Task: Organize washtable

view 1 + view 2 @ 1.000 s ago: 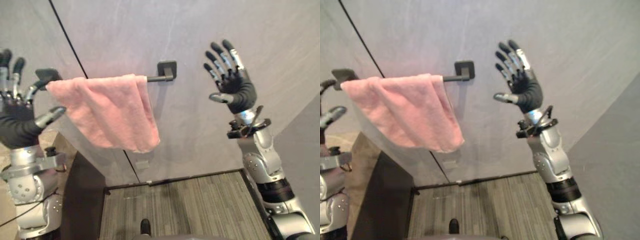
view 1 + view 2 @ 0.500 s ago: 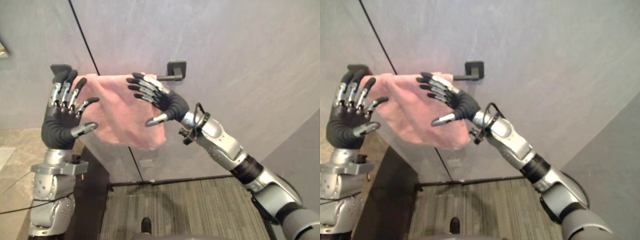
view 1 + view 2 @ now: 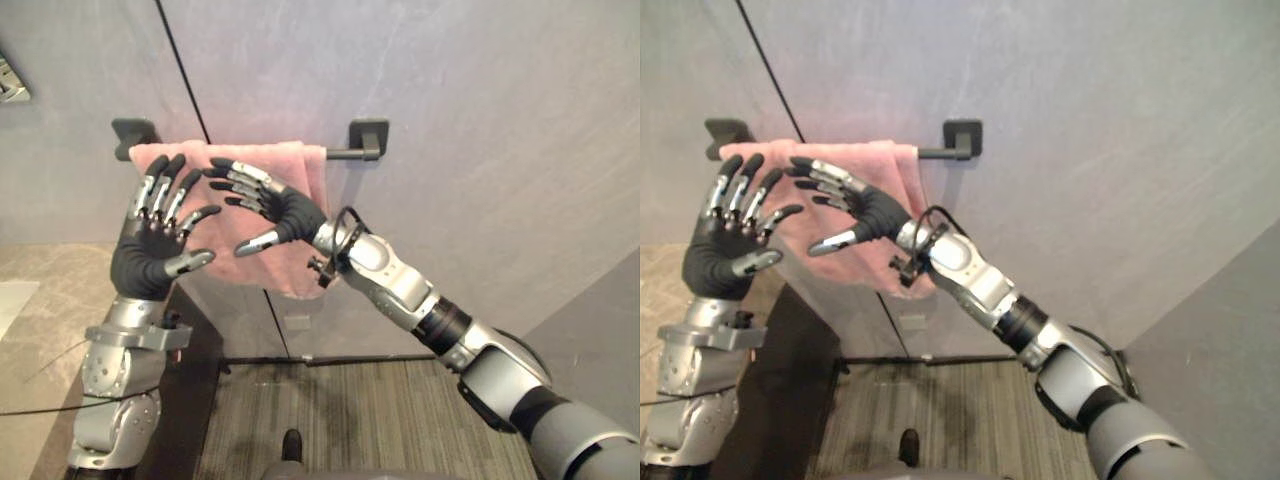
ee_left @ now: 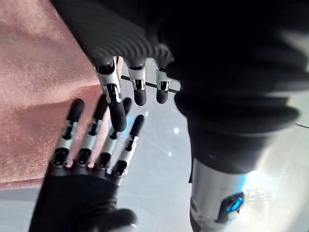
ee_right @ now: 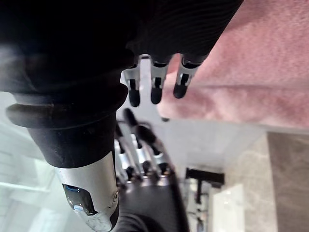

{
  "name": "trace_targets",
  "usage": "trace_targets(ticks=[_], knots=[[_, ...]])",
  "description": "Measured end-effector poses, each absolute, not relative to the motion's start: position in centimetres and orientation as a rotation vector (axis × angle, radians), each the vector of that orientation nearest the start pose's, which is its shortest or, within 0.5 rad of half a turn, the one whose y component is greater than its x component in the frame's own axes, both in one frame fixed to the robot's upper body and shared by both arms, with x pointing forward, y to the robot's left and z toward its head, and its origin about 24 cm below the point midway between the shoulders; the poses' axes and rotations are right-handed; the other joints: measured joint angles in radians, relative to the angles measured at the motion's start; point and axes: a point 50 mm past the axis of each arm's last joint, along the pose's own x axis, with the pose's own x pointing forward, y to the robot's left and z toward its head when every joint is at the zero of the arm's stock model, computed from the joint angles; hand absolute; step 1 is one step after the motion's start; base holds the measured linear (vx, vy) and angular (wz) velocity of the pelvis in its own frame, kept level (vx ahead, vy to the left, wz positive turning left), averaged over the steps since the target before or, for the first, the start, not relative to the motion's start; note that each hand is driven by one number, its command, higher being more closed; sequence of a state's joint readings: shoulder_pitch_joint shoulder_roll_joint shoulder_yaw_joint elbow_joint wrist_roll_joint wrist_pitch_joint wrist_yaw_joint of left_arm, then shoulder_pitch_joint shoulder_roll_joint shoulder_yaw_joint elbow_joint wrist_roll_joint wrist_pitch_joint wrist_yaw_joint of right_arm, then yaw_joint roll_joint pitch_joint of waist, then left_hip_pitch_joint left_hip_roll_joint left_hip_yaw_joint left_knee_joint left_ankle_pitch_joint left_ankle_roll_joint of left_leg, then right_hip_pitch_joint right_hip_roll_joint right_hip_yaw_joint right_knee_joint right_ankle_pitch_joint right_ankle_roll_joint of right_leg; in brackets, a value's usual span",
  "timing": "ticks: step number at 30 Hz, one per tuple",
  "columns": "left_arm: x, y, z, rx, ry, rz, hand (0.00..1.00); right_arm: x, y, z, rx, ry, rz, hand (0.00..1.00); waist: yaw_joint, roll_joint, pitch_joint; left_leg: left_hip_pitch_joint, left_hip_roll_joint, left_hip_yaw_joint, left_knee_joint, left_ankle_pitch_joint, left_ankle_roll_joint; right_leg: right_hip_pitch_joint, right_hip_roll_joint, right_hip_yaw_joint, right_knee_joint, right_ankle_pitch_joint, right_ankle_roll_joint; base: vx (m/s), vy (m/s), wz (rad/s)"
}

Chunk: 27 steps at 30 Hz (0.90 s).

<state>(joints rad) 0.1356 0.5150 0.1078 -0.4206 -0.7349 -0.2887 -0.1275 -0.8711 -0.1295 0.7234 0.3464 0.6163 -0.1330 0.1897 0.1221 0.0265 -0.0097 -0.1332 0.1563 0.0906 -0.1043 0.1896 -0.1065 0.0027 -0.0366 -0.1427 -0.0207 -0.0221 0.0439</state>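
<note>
I count one pink towel (image 3: 300, 172) draped over one black rail (image 3: 345, 154) on the wall, upper centre of the frame; just in front of it my left hand (image 3: 150, 262) and right hand (image 3: 285, 212), two in all, are both splayed and released, grasping nothing.

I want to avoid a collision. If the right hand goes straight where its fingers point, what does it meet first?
Probably the left hand, whose fingers stand just ahead of the right hand; depth is unclear, so it might instead brush the pink towel behind.
</note>
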Motion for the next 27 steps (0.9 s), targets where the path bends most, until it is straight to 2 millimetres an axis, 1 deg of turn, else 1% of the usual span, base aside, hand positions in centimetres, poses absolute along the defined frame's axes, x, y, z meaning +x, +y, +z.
trace_targets(ticks=[3,6,11,13,15,21,24,27], knots=[[21.1,22.1,15.7,-0.190,-0.548,-0.215,0.00,30.8,4.2,16.9,0.055,-0.289,1.028,0.00,0.001,-0.007,0.018,-0.012,-0.001,-0.005,0.000,0.000,0.000,-0.008,0.000,-0.010,0.003,-0.001,-0.001,0.00,0.002,0.08],[21.4,22.3,15.1,-0.196,-0.518,-0.194,0.00,30.8,4.7,16.4,0.066,-0.261,1.029,0.00,0.001,-0.016,0.028,-0.018,-0.001,-0.007,0.000,0.000,0.000,-0.012,0.000,-0.015,0.006,-0.004,-0.001,0.00,-0.003,0.05],[22.5,22.3,14.7,-0.205,-0.498,-0.170,0.00,30.9,4.7,16.4,0.074,-0.250,1.016,0.00,0.002,-0.020,0.054,-0.038,0.000,-0.008,0.000,0.001,-0.001,-0.038,-0.001,-0.015,0.020,-0.007,-0.001,0.00,-0.001,0.01],[23.2,22.9,14.2,-0.187,-0.471,-0.141,0.00,31.2,4.6,16.1,0.072,-0.221,0.996,0.00,0.000,-0.021,0.063,-0.051,0.001,-0.009,0.000,0.008,0.000,-0.044,0.001,-0.016,0.022,-0.006,-0.001,0.02,-0.003,-0.01],[23.2,23.0,13.9,-0.184,-0.450,-0.134,0.00,31.2,4.5,16.1,0.076,-0.218,0.994,0.00,0.000,-0.023,0.070,-0.049,0.000,-0.006,0.000,0.011,0.000,-0.050,0.000,-0.011,0.026,-0.006,-0.001,0.03,-0.009,-0.08],[23.0,23.7,13.7,-0.211,-0.460,-0.075,0.00,31.6,4.1,16.7,0.104,-0.233,0.964,0.00,-0.001,-0.013,0.088,-0.050,0.002,-0.004,0.000,0.010,0.000,-0.064,0.000,-0.008,0.038,-0.013,-0.005,0.00,-0.002,-0.02],[22.9,24.0,13.4,-0.205,-0.447,-0.055,0.00,31.6,4.2,16.7,0.109,-0.233,0.965,0.00,-0.001,-0.013,0.092,-0.050,0.002,-0.003,0.000,0.010,0.000,-0.066,0.000,-0.007,0.040,-0.015,-0.005,0.00,0.000,0.00],[22.9,24.4,13.6,-0.193,-0.454,-0.036,0.00,31.4,4.5,16.7,0.121,-0.235,0.973,0.00,-0.001,-0.014,0.112,-0.052,0.002,0.002,0.000,0.010,0.000,-0.078,-0.002,0.001,0.054,-0.022,-0.002,-0.02,0.006,-0.06]])
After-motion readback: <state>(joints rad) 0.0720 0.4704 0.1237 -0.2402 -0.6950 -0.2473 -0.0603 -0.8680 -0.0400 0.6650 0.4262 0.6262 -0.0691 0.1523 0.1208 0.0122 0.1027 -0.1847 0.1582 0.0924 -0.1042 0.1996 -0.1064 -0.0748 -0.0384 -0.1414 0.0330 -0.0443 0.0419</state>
